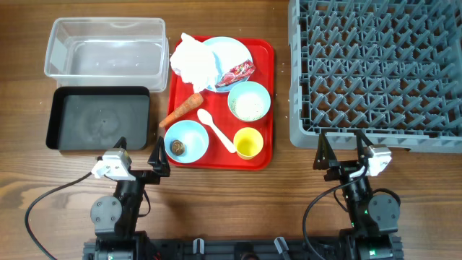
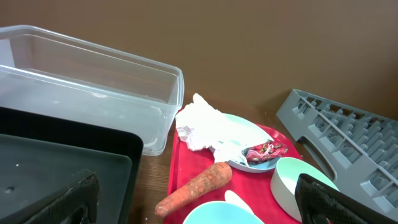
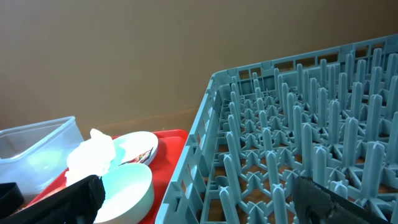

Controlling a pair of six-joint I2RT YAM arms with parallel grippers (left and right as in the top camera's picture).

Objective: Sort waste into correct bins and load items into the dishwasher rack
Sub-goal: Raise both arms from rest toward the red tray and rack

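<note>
On the red tray (image 1: 260,155) lie a white napkin (image 1: 191,61) and a red wrapper (image 1: 239,72) on a light blue plate (image 1: 232,52), a carrot (image 1: 182,110), a pale green bowl (image 1: 250,101) with white grains, a light blue bowl (image 1: 186,139) with a brown lump (image 1: 177,148), a white spoon (image 1: 216,131) and a yellow cup (image 1: 247,142). The clear tub (image 1: 105,48) and black tray (image 1: 98,118) sit left. The grey rack (image 1: 375,68) is right. My left gripper (image 1: 138,150) is open near the black tray. My right gripper (image 1: 339,148) is open at the rack's front edge.
The wood table's front strip (image 1: 238,209) holds both arm bases and their cables. The left wrist view shows the carrot (image 2: 196,185), napkin (image 2: 199,123) and clear tub (image 2: 93,81). The right wrist view shows the rack (image 3: 298,155) and the green bowl (image 3: 127,186).
</note>
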